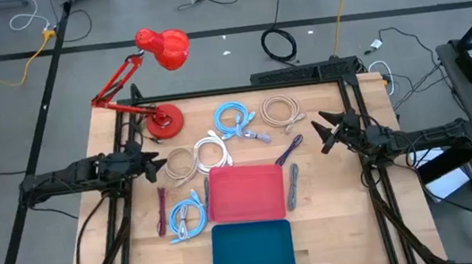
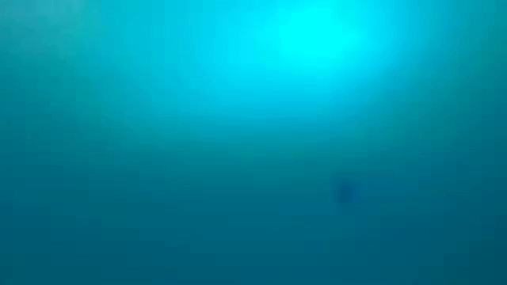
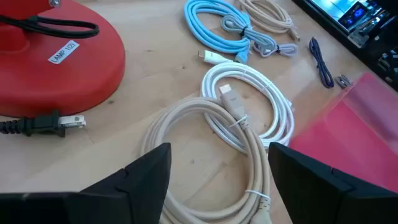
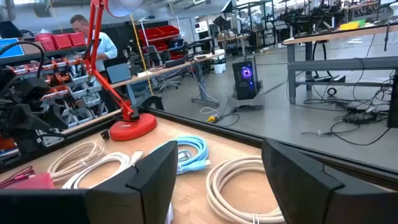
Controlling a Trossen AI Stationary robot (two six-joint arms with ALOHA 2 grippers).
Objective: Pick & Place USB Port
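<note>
Several coiled USB cables lie flat on the wooden table: a light-blue coil point(image 1: 233, 119), a beige coil point(image 1: 280, 108), a white coil point(image 1: 211, 151), a second beige coil point(image 1: 181, 163) and another blue coil point(image 1: 186, 217). My left gripper point(image 1: 159, 164) is open beside the second beige coil; in the left wrist view its fingers point(image 3: 217, 168) stand on either side of that coil point(image 3: 211, 121) without touching it. My right gripper point(image 1: 325, 133) is open near the table's right edge, facing the beige coil point(image 4: 239, 180). The low view is a plain teal blur.
A red tray point(image 1: 245, 192) and a teal tray point(image 1: 253, 252) lie at the near middle. A red desk lamp point(image 1: 162, 118) stands far left, its plug point(image 3: 59, 122) on the table. Straight purple point(image 1: 290, 150), grey point(image 1: 294, 183) and maroon point(image 1: 162, 209) cables lie around the red tray. A person point(image 4: 87, 31) is in the room behind.
</note>
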